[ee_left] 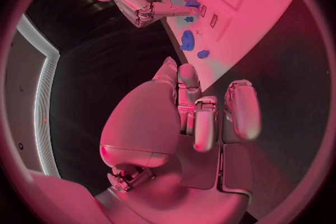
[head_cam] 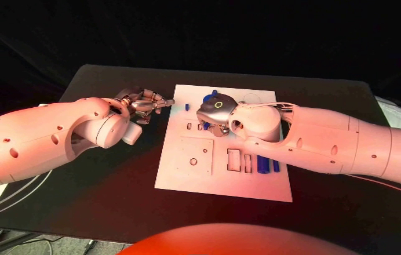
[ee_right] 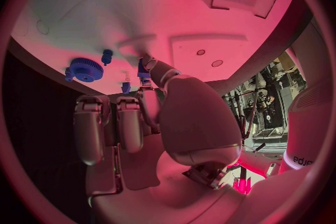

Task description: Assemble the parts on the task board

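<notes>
- The board (head_cam: 194, 177) lies flat mid-table, its long sides running near to far.
- The right hand (head_cam: 219, 115) is over the board's far half. In the right wrist view its thumb and a finger (ee_right: 155, 70) pinch a small blue peg (ee_right: 143, 71) above the board surface; the other fingers are curled in.
- The left hand (head_cam: 146, 103) hovers over the black table just left of the board's far-left edge, fingers bent loosely and apart, holding nothing.
- A blue gear (ee_right: 85, 69) and two small blue pins (ee_right: 107, 56) sit on the board's far part, near its edge; the gear and pins are apart from each other.
- Two long blue bars (head_cam: 264, 164) lie at the near right, just beside the rectangular slots (head_cam: 234, 159).
- Judgement: the parts look like light, rigid plastic, smooth enough to slip or twist in a fingertip pinch. The peg is best held high on its shank, leaving the lower end free to enter its hole; the gear by its rim.
- Judgement: the board is thin and may slide under side load.
</notes>
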You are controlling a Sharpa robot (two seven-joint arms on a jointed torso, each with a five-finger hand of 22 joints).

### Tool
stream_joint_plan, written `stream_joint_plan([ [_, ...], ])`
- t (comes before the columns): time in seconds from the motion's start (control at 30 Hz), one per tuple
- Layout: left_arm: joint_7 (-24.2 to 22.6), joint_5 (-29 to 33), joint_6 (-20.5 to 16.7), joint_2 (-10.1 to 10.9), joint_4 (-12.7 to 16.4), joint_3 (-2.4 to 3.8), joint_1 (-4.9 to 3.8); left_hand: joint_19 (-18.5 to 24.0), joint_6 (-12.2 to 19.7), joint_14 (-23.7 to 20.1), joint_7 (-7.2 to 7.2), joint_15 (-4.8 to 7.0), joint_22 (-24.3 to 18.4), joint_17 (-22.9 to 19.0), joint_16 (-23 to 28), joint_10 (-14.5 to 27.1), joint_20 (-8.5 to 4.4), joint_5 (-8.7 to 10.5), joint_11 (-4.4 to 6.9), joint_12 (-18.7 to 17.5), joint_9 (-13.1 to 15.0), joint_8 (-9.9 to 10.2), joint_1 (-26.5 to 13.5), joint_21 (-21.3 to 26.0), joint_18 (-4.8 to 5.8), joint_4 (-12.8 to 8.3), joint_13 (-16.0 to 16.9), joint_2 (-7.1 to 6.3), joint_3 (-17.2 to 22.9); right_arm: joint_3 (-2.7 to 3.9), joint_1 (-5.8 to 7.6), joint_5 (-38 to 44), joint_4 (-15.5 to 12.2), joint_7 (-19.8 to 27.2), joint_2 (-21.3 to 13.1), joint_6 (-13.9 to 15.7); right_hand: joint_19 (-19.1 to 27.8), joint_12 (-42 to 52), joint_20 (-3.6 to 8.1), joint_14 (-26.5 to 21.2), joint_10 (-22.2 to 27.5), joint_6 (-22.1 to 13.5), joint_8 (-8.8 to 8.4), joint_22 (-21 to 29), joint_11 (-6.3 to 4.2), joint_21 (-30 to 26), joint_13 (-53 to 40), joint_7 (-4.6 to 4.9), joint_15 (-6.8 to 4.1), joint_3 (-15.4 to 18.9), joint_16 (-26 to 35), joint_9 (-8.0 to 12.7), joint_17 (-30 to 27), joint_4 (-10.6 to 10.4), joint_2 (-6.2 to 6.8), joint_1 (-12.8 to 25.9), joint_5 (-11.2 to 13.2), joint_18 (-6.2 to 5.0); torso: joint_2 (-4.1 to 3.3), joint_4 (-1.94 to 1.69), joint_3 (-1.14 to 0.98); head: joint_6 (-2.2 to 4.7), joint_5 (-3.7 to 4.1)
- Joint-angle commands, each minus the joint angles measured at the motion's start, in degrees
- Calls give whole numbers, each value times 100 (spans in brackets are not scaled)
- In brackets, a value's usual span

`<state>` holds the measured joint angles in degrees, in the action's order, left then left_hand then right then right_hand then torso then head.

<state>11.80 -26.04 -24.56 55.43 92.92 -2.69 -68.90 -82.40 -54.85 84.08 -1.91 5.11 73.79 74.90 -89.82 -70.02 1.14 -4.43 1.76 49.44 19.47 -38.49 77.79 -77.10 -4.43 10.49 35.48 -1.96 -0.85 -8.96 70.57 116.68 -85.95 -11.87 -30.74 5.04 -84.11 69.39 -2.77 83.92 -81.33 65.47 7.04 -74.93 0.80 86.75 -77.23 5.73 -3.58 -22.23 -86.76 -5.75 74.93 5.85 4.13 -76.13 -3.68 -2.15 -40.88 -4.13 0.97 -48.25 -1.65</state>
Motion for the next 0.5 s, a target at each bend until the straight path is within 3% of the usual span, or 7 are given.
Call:
stream_joint_plan([
  [0.03, 61, 26, 111, -14, -2, 5, -6, 26, -9, 592, -29, 2, -5, 1510, -18, 31, 8, -2, 5, -22, -7, -9, 0, 24, 39, 1, -6, 42, -37, -19, -23, -15, -1, 103, -5, -44, -238, -35, -13, 500, 13, -51, -45, -869, 20, -22, 54, 6, 42, -7, 3, 13, 1012, 33, 66, -3, -13, 61, -1, 3, 0, -6, 4],
  [0.5, 112, 16, 132, -19, -22, 5, -6, 25, -6, 592, -30, 2, -2, 1510, -18, 33, 8, -2, 4, -27, -9, -8, 1, 22, 40, 3, -11, 48, -41, -20, -26, -26, -14, 124, -13, 64, -223, -116, -43, 497, 54, -245, -233, -844, 77, -40, 92, 76, 82, -32, 15, 89, 1000, 50, 224, 64, 1, 54, -1, -3, 3, -11, 3],
])
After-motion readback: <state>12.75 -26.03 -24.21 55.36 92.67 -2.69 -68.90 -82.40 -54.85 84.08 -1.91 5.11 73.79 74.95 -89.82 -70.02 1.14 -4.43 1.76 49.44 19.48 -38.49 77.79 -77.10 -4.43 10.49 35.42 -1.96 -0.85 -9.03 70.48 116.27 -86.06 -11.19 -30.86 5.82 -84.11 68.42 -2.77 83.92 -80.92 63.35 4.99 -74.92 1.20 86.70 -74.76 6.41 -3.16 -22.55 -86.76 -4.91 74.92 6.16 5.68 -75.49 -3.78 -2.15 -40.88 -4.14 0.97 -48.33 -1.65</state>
